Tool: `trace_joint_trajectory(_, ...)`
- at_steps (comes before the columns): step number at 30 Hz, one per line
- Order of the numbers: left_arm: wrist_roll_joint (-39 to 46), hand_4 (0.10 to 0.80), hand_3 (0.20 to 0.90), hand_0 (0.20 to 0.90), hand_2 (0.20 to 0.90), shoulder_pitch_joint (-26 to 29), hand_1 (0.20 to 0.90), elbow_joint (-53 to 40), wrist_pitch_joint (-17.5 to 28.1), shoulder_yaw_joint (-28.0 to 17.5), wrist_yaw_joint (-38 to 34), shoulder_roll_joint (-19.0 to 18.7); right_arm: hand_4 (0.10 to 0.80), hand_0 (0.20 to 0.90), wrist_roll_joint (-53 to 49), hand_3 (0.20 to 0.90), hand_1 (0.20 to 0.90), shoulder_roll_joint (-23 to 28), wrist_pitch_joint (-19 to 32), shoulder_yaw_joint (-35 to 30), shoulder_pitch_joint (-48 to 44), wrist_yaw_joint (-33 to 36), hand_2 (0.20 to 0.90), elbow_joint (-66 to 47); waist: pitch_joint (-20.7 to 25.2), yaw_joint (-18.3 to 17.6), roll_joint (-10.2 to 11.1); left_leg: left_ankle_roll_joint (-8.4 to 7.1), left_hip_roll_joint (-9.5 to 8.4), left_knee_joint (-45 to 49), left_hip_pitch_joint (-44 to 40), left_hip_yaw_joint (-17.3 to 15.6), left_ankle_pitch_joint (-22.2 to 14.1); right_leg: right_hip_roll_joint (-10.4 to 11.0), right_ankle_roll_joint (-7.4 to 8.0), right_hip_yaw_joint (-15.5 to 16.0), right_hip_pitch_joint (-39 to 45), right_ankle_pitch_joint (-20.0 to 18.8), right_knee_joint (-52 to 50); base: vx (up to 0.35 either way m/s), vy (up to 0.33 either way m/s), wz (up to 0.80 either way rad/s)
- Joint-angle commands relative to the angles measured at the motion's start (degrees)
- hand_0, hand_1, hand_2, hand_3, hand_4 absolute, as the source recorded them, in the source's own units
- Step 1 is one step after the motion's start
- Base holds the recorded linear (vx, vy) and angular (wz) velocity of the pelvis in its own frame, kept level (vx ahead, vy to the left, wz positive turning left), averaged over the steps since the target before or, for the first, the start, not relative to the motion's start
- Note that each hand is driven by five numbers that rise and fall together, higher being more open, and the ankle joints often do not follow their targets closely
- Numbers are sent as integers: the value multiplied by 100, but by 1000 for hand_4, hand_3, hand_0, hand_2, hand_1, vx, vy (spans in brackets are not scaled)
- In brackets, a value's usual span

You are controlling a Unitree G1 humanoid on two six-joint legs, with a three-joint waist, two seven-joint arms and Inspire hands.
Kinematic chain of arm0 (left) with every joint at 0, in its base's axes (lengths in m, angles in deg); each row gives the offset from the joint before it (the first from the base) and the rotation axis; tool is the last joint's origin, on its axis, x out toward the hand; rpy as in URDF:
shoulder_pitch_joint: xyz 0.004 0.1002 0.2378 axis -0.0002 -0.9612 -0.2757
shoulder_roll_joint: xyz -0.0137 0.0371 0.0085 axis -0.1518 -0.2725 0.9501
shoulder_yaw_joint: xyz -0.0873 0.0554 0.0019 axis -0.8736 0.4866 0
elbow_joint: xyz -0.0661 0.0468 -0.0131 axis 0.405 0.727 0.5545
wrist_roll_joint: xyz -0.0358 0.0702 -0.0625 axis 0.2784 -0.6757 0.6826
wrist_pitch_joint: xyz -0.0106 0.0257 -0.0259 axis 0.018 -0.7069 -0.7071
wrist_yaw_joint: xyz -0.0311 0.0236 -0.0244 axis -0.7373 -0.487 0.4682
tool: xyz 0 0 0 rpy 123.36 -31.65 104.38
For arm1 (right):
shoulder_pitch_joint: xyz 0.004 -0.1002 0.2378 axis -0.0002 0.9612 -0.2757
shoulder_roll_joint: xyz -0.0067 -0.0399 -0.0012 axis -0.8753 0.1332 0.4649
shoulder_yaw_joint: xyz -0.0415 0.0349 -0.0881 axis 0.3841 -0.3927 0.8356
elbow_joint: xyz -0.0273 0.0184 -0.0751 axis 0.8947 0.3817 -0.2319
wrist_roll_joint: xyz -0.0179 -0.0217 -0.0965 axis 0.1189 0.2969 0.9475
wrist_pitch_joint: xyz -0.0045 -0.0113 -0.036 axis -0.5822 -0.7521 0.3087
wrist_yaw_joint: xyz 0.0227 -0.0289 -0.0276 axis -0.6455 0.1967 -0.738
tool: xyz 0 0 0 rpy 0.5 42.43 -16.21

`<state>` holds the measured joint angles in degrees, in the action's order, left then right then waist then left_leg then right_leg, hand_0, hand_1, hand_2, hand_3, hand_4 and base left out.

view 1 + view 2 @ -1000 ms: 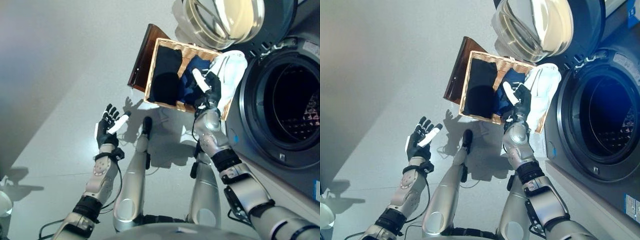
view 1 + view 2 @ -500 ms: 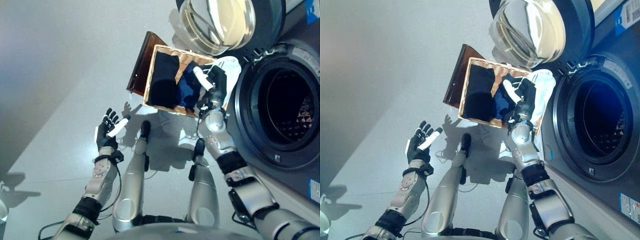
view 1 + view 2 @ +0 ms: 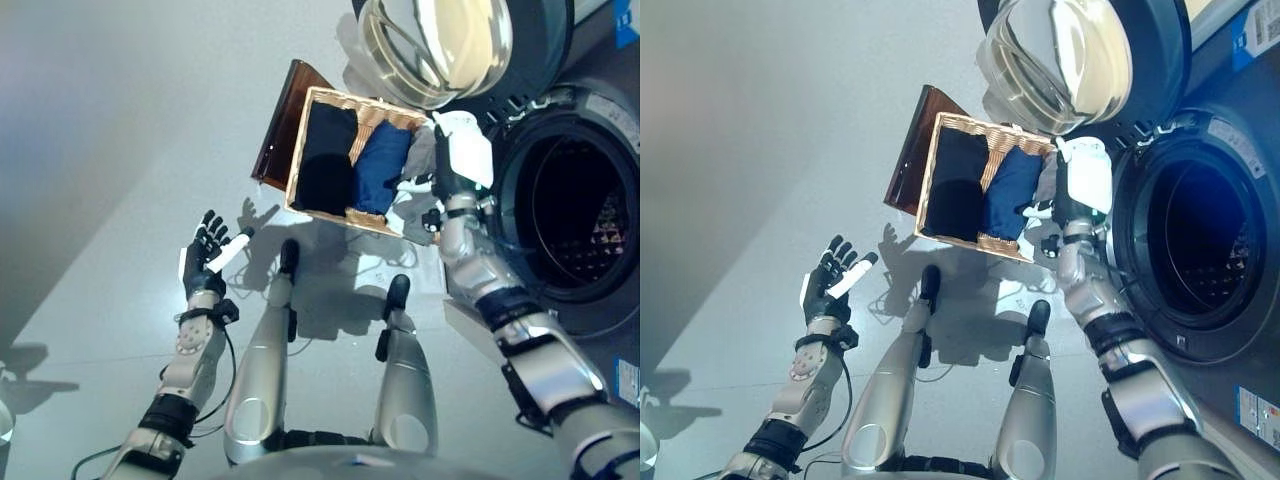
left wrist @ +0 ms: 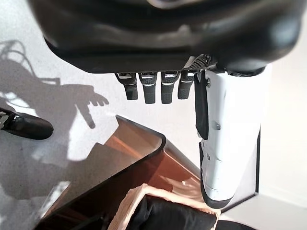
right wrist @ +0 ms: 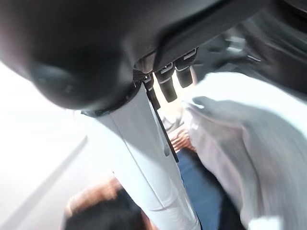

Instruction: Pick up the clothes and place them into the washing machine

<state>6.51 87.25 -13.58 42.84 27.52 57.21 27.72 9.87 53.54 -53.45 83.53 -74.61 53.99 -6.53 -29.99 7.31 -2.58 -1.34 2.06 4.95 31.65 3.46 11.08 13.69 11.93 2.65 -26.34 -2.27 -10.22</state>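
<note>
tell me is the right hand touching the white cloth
Touching. In the left eye view the right hand is open against the white cloth, lifted beside the basket; the right wrist view shows it against the fingers.

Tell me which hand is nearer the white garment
Right. The right hand is up against the white garment at the basket's washer-side end; the left hand hangs open over the floor, well clear.

One wicker basket (image 3: 300,155) stood on one dark brown wooden stand; three garments were visible: one black (image 3: 325,160) and one blue (image 3: 378,170) inside the basket, and one white (image 3: 462,145) at its edge nearest the machine; one washing machine (image 3: 580,120) stood there, with one round glass door (image 3: 440,45) swung open; two robot hands showed, the left hand (image 3: 205,262) and the right hand (image 3: 447,185).
</note>
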Motion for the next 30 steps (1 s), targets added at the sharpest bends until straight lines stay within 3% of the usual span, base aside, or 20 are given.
trace_joint_trajectory(1, -293, 800, 900, 900, 900, -63, 900, -358, 430, -59, 98, -346, 800, 900, 1469, 900, 900, 616, -35, 707, -1063, -59, 900, -34, 231, 224, 128, -298, 30, 615, 92, -167, -858, -13, -324, -151, -48, -62, 73, 0, 0, 0)
trace_joint_trajectory(2, -304, 800, 900, 900, 900, -44, 900, -361, 458, -21, 132, -384, 800, 900, 1959, 900, 900, 737, -82, 1171, -1381, -148, 900, 194, 196, 277, 146, -318, 29, 622, 95, -135, -862, -13, -319, -122, -32, -43, 56, 0, 0, 0)
trace_joint_trajectory(12, -337, 800, 900, 900, 900, 64, 900, -370, 472, 176, 153, -429, 800, 900, 2934, 900, 900, 581, -34, 2539, -2439, -605, 900, 947, 85, 471, 145, -359, -25, 478, 191, 28, -677, 41, -316, 52, -41, -59, 58, -4, 3, 10)
trace_joint_trajectory(18, -254, 800, 900, 900, 900, 146, 900, -449, 519, 223, 105, -365, 800, 900, 2984, 900, 900, 140, 68, 2830, -2599, -809, 900, 1386, 20, 576, 125, -370, -63, 423, 286, 135, -593, 71, -322, 154, -53, -56, 78, -9, 6, 13)
trace_joint_trajectory(30, -196, 800, 900, 900, 900, 118, 900, -570, 524, 190, 139, -277, 800, 900, 2443, 900, 900, 96, 318, 2805, -2286, -1003, 900, 1658, 20, 580, 135, -369, -89, 352, 407, 194, -508, 108, -335, 245, -152, -87, 115, -8, 19, 5)
